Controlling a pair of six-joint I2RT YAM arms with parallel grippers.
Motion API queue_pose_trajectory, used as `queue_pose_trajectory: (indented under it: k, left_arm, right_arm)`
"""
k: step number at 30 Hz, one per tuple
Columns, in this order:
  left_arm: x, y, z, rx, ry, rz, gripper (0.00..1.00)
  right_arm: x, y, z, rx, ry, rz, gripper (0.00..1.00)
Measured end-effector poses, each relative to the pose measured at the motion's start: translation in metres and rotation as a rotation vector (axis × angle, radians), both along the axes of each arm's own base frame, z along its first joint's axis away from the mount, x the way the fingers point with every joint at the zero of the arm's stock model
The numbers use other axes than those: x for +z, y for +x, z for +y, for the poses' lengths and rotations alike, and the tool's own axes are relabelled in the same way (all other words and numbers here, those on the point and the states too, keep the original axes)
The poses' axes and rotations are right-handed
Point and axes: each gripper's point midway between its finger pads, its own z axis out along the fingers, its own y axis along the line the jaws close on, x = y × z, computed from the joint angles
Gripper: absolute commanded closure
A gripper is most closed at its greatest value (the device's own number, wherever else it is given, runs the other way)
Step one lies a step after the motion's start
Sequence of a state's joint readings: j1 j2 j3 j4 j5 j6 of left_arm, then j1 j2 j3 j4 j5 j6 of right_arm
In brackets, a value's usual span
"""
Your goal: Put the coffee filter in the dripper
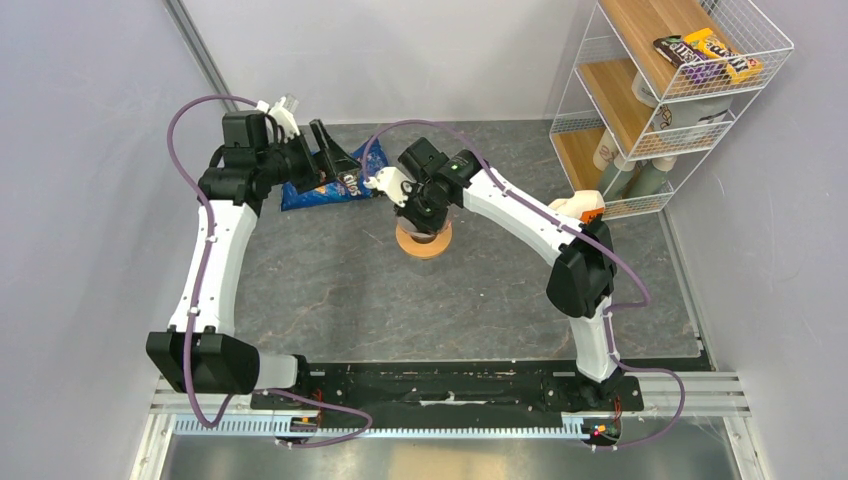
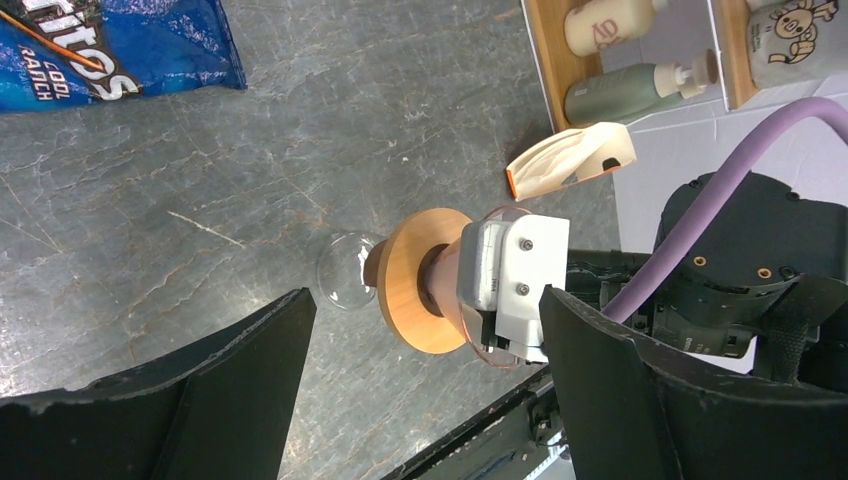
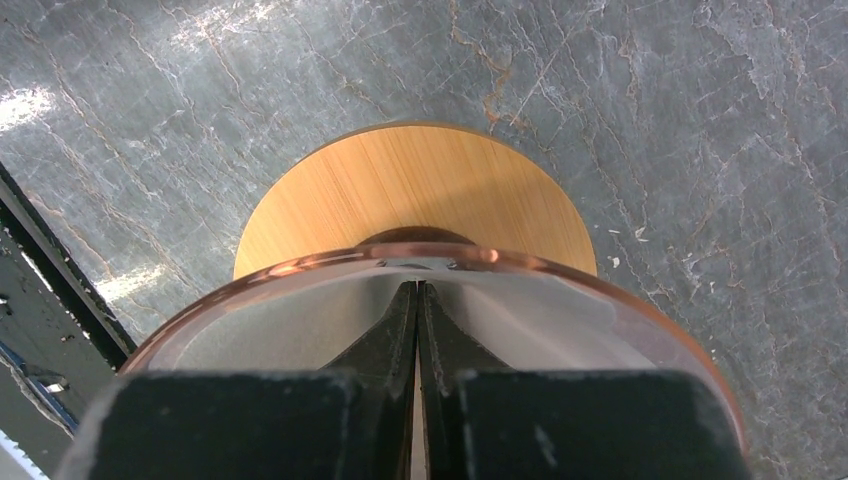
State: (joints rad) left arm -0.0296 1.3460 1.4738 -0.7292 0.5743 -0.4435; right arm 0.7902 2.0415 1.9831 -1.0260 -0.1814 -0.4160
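Right tool [image 3: 417,290] clenched on the filter [image 3: 300,335], which sits down inside the dripper [image 3: 415,185] on the desk [image 1: 330,290]; left tool [image 2: 425,300] released, raised beside the chip bag [image 1: 315,190].

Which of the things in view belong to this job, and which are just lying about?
Job: coffee filter, dripper, right tool.
Lying about: Doritos bag, clear glass, orange-and-white pack, shelf rack.
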Motion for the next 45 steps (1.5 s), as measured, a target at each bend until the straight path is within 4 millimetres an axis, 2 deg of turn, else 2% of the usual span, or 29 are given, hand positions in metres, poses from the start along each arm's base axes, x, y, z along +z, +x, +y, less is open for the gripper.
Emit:
queue_pose_trajectory:
  k: [6,11,22,36,40,45]
  left_arm:
    - [0.004,0.002,0.0,0.004,-0.017,-0.012,0.09]
    - [0.006,0.003,0.0,0.004,-0.02,-0.02,0.09]
    - [0.006,0.003,0.0,0.005,-0.021,-0.02,0.09]
    - [0.011,0.006,0.001,0.009,-0.044,-0.03,0.09]
    - [0.011,0.006,0.001,0.009,-0.043,-0.029,0.09]
    - [0.01,0.001,0.003,-0.016,-0.002,-0.017,0.08]
  right_arm:
    - [0.001,-0.002,0.002,0.006,0.001,-0.001,0.87]
    - [0.009,-0.002,0.004,0.008,0.01,-0.01,0.81]
    - [0.029,0.0,0.009,0.01,0.039,-0.036,0.79]
    - [0.067,0.003,0.013,-0.002,0.092,-0.087,0.78]
    - [0.089,0.001,0.01,-0.024,0.131,-0.113,0.72]
    - [0.129,-0.001,-0.002,-0.085,0.212,-0.16,0.49]
